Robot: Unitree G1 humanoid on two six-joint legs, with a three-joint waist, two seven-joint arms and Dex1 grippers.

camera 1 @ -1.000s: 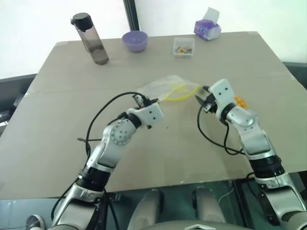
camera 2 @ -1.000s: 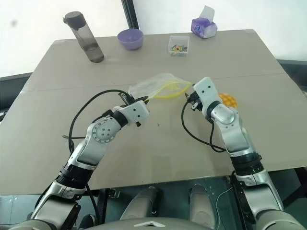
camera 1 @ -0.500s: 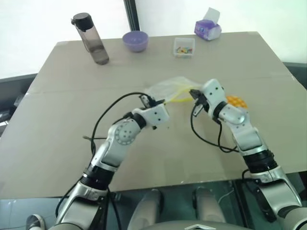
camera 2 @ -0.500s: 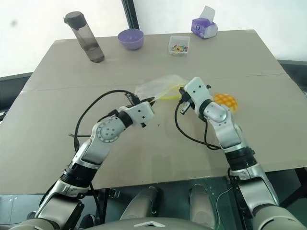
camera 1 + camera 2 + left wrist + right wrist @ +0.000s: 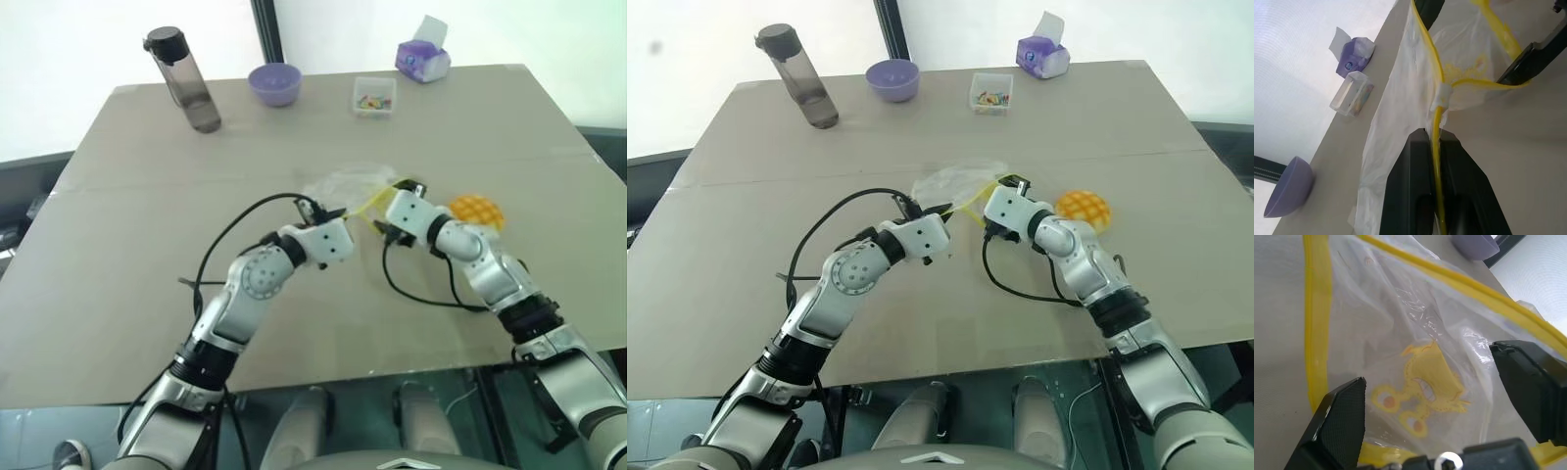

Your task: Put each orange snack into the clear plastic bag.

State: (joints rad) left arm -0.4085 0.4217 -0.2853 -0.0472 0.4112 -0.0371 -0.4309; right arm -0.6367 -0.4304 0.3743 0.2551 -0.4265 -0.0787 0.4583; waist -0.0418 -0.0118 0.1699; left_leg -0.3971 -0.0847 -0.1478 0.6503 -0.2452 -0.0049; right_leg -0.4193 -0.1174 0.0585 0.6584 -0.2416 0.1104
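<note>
Head views: left gripper [image 5: 336,213] clamped on the yellow seal strip at the near edge of the bag [image 5: 348,186], which lies mid-table, its mouth pulled into a loop. Right gripper [image 5: 402,193] at the mouth's other side, fingers spread apart, yellow strip running between them; whether it touches a finger cannot be told from here. Snack [image 5: 476,210] sits on the table [image 5: 118,255] just outside the right gripper, beside its wrist, clear of the bag and not held. Along the far table edge, well beyond both grippers: dark bottle [image 5: 186,82], purple bowl [image 5: 275,83], small clear box [image 5: 374,97], tissue pack [image 5: 423,62]. Left wrist view: the two black fingers [image 5: 1413,196] pressed together on the strip, which runs up between them to a white slider; bag film fans out past the fingertips. Both dark fingers of the other gripper show beyond the mouth. Box, tissue pack and bowl lie off to one side past the bag. Right wrist view: fingers [image 5: 1342,423] wide apart, nothing pinched; crinkled film with a yellow printed figure lies between and beyond them, yellow strip crossing past each fingertip.
</note>
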